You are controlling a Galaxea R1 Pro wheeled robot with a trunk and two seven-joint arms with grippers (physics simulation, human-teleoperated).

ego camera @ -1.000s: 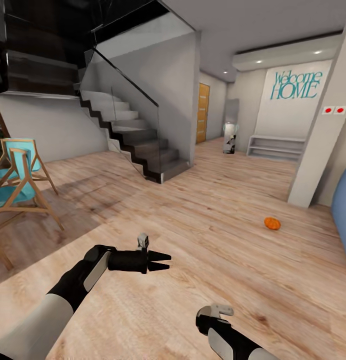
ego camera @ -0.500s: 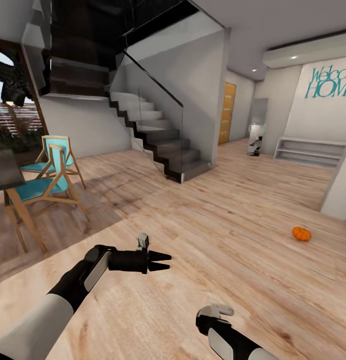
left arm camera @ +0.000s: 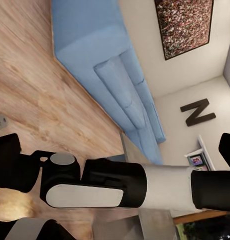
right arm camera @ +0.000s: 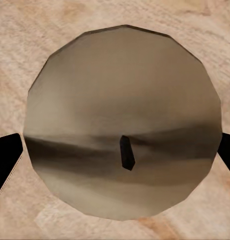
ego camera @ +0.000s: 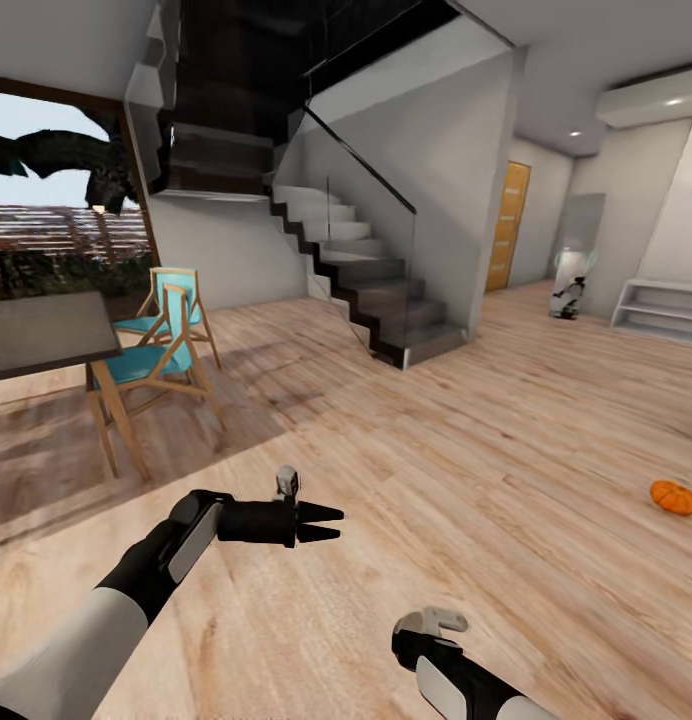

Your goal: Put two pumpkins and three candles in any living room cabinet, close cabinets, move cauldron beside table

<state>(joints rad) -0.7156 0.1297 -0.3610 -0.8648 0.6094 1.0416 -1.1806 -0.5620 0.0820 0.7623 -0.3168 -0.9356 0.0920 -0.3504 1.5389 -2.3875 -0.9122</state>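
Over floor, left claw (ego camera: 328,523) level, pointing right.

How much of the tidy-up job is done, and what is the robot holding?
Nothing looks finished yet. In the right wrist view the right end effector has its fingers on both sides of a candle, seen from above with its dark wick. The left end effector holds nothing. One pumpkin lies on the wooden floor, not yet put away.
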